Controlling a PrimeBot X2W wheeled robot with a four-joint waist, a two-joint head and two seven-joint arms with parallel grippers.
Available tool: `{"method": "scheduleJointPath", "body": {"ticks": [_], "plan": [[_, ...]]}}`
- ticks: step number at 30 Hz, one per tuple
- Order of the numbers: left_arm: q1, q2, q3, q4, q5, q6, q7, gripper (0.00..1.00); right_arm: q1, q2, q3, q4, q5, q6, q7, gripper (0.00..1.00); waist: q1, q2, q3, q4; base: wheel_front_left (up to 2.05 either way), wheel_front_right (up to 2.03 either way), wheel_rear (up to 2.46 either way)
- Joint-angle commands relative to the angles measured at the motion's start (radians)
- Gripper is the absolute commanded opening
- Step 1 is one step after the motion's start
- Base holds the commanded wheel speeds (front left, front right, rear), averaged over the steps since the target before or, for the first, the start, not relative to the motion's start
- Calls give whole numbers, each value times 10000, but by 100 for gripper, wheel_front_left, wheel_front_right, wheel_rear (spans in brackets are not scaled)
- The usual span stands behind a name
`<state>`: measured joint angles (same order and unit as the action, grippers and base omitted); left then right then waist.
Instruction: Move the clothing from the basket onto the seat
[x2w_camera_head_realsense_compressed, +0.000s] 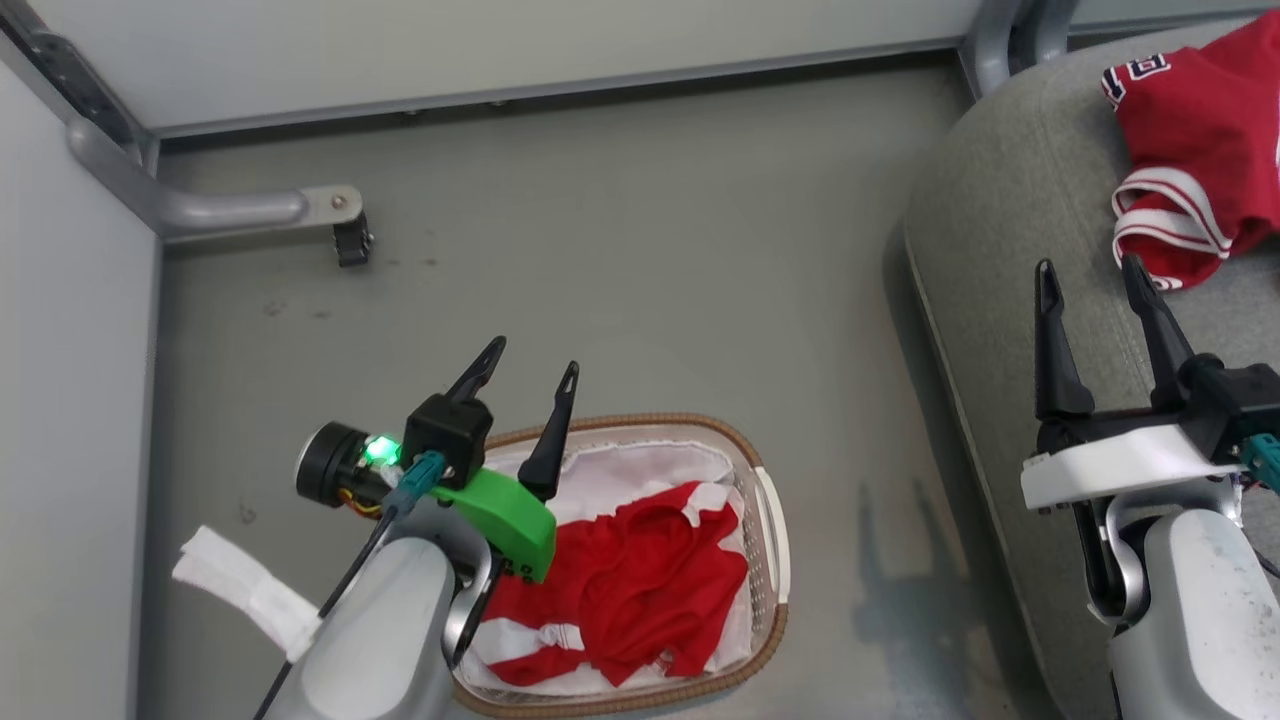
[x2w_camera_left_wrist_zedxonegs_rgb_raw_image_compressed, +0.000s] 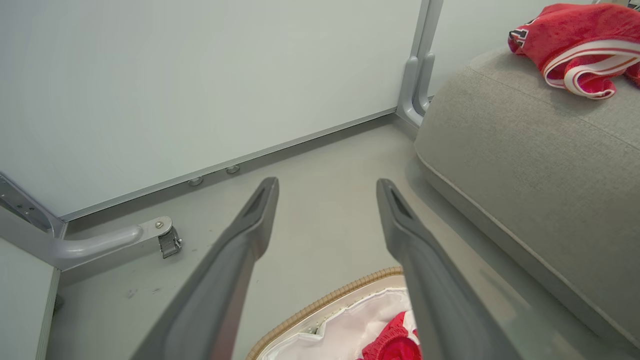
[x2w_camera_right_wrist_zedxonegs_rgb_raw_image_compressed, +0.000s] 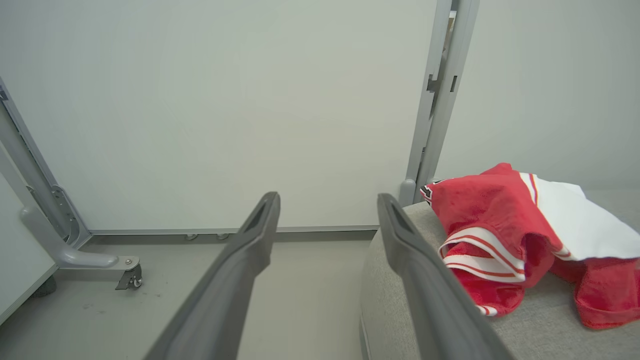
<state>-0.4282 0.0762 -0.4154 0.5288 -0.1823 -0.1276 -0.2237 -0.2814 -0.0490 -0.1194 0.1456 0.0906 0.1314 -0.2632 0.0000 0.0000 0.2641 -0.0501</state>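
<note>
Hovering left tool (x2w_camera_head_realsense_compressed: 533, 356) over basket (x2w_camera_head_realsense_compressed: 640, 420) edge, right tool (x2w_camera_head_realsense_compressed: 1088, 263) over seat (x2w_camera_head_realsense_compressed: 1000, 200); both spread apart, empty; clothing (x2w_camera_head_realsense_compressed: 630, 580) in basket, more on seat.

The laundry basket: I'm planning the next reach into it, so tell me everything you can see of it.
The oval white perforated plastic laundry basket has a brown woven-look rim, a white handle on its right side and a white cloth liner. It stands upright on the grey floor, apart from the grey fabric sofa seat to its right. A crumpled red garment with white trim lies inside. The robot's left arm hides its left end; the open left tool hangs above it.
</note>
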Motion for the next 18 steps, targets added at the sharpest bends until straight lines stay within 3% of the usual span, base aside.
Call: {"method": "scheduleJointPath", "body": {"ticks": [1, 18], "plan": [[-478, 100, -261, 236, -2, -35, -34, 100, -251, -25, 77, -148, 49, -14, -25, 100, 0, 0, 1492, -716, 0, 0, 0], [-3461, 914, -5511, 3662, -1548, -36, 374, 100, -1483, -20, 632, -1059, 1109, -14, -25, 100, 0, 0, 4468, -2358, 0, 0, 0]]}}
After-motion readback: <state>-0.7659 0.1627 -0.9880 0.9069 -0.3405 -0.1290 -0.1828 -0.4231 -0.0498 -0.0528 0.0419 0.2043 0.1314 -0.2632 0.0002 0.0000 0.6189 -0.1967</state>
